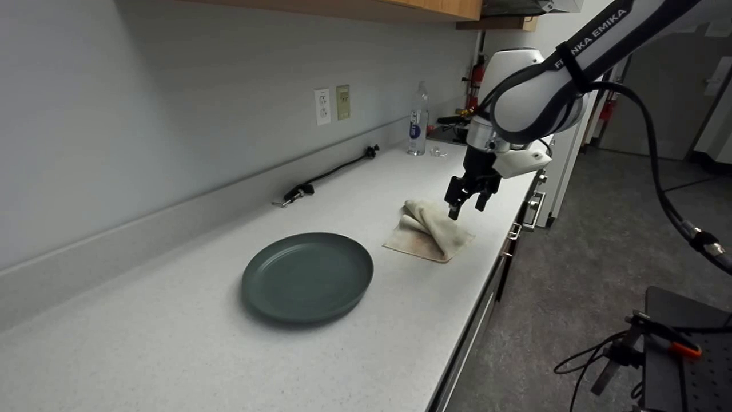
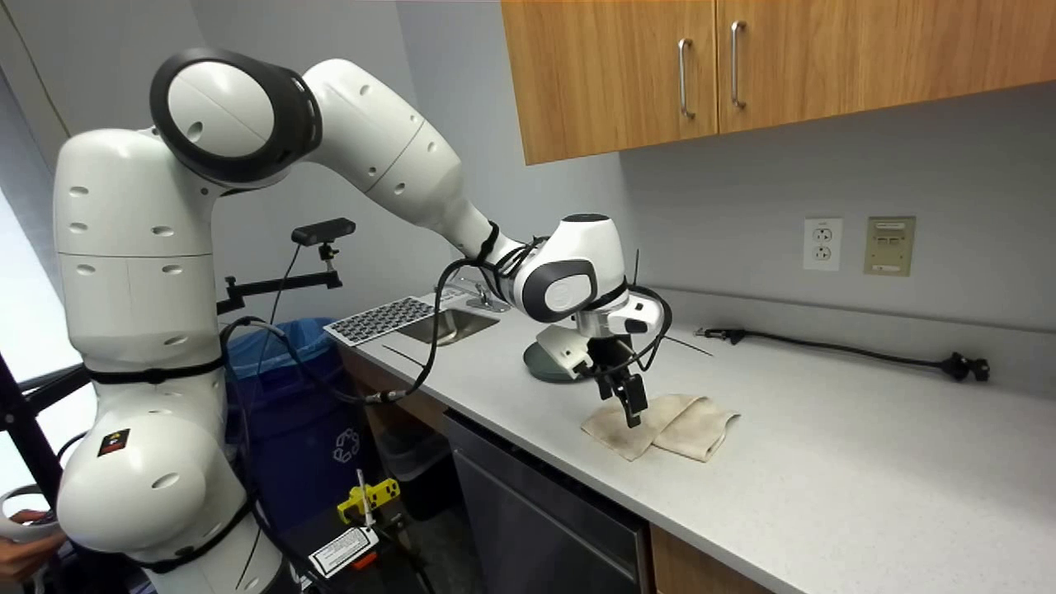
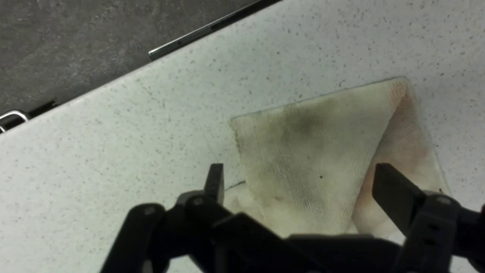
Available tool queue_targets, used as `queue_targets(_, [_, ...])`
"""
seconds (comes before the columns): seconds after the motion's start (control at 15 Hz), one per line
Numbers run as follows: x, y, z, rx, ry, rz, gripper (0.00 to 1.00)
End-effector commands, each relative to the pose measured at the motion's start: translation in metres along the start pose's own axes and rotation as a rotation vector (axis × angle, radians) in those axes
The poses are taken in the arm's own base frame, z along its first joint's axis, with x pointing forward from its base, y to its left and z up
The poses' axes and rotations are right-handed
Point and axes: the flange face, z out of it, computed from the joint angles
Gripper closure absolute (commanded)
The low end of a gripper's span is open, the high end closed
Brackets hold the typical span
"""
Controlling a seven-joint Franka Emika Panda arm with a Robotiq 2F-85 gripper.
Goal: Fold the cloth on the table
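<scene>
Gripper [image 3: 301, 176], set wide, hangs over the cloth [image 3: 310, 151] in the wrist view, counter edge [image 3: 113, 81] apart at left. In an exterior view, a plate [image 1: 309, 280] sits near-left of the cloth. In an exterior view, the counter [image 2: 866, 462] bears the cloth, with open room rightward.

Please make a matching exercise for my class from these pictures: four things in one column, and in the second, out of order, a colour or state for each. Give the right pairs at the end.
Things:
1) plate
2) cloth
3) bottle
4) gripper

Colours and states:
A) partly folded over
B) see-through, standing upright
C) open, hanging in the air
D) dark green

Right pairs: 1-D, 2-A, 3-B, 4-C
</scene>
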Motion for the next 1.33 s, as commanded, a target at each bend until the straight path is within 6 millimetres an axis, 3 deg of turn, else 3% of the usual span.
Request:
queue_targets(0.0, [0.005, 0.003, 0.011, 0.026, -0.027, -0.021, 0.0])
queue_targets(0.67, [0.014, 0.0, 0.05, 0.035, -0.067, -0.065, 0.0])
queue_targets(1.27, [0.009, 0.005, 0.069, 0.075, -0.108, -0.07, 0.0])
